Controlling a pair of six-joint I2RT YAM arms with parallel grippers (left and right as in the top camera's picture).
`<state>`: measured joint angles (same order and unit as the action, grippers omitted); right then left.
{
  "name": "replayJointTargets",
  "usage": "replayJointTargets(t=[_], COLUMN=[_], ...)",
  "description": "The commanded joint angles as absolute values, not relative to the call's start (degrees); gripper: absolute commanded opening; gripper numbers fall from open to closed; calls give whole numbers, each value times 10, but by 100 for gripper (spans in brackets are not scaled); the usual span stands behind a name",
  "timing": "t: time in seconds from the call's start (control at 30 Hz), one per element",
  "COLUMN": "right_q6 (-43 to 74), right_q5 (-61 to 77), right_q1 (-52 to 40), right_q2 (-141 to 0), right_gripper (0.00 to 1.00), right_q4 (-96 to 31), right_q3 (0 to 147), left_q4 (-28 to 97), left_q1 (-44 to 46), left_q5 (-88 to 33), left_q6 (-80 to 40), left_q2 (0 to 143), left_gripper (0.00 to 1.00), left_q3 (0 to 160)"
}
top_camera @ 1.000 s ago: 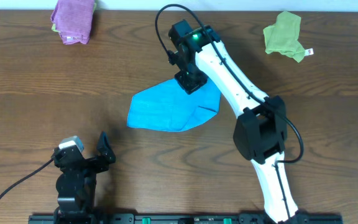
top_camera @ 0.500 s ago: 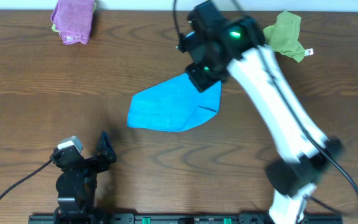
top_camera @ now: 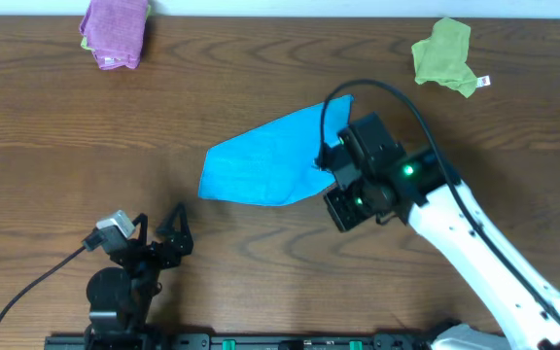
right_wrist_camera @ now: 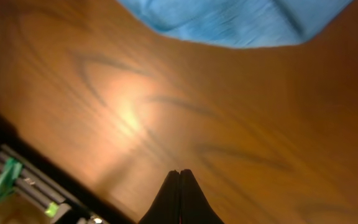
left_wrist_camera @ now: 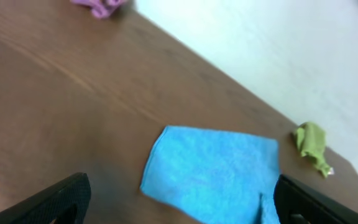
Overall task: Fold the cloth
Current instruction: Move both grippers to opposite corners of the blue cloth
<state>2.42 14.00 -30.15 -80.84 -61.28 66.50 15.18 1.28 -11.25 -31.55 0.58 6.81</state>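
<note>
- Since a second ago, we see the right arm [top_camera: 474, 248] swung off the far edge of the cloth [top_camera: 261, 160] to its near right side.
- We see the right fingers [right_wrist_camera: 179, 182] pressed together, holding nothing, over bare counter [top_camera: 261, 272].
- We see the left fingers [top_camera: 159, 231] spread wide, empty.
- We find the cloth lying mid-counter, clear of both.
</note>
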Motion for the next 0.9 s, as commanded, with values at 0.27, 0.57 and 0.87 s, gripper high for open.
replayJointTargets(t=[0.27, 0.57, 0.87], right_q6=[49, 23, 1], right_q5=[157, 166, 187], right_q1=[-280, -198, -143], right_q2=[-804, -804, -804], right_gripper=[12, 28, 31], right_q4=[-559, -515, -505], right_q3=[630, 630, 630], left_q4=[77, -32, 9], left_q1=[13, 13, 54], left_q5=[-277, -303, -310], left_q6=[-239, -190, -163], left_q2=[100, 415, 700], left_gripper=[95, 96, 96], left_q3=[39, 108, 265])
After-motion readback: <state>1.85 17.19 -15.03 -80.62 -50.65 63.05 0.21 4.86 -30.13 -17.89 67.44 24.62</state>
